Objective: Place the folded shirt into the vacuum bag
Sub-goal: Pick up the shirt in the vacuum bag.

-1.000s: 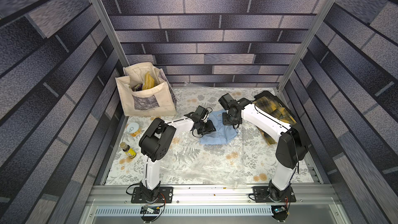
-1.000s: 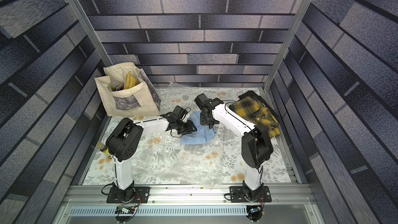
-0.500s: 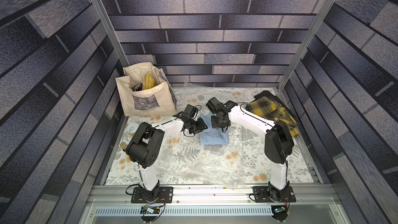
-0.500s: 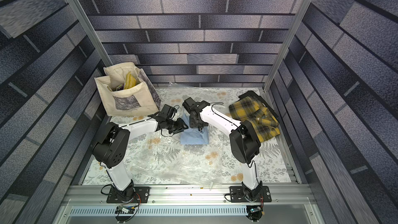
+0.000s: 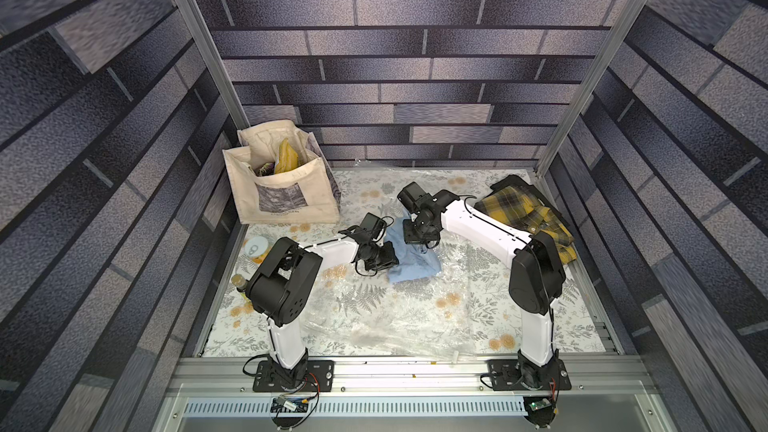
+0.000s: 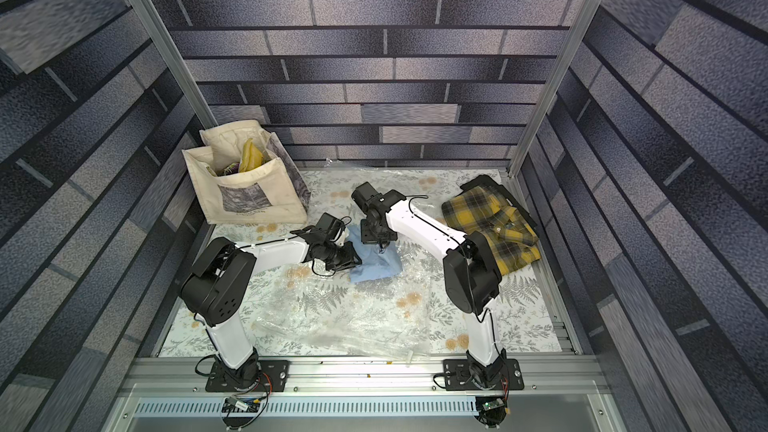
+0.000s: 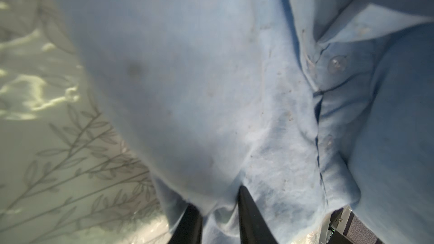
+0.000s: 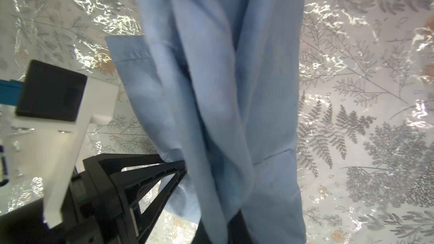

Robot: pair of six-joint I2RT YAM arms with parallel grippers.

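Since the left wrist cam is jammed right up against the cloth, we can see the left gripper (image 7: 216,198) with its two black fingers (image 7: 251,217) part open against the folded shirt (image 7: 211,90), the light blue button-up. The right gripper (image 8: 223,231) is pressed together on a bunch of the same shirt, which hangs away from it in long folds. In both top views the two grippers sit close together near the middle of the table, with the shirt between and just in front of them. The vacuum bag (image 5: 374,317) is spread out, crinkly and shiny, under the shirt and toward the front rail. We can't tell if any of the shirt is inside it. Further out, there's a cream tote bag (image 5: 286,197) in the far left corner and a yellow plaid shirt (image 5: 523,214) on the right, all on the floral table cover (image 5: 540,326).
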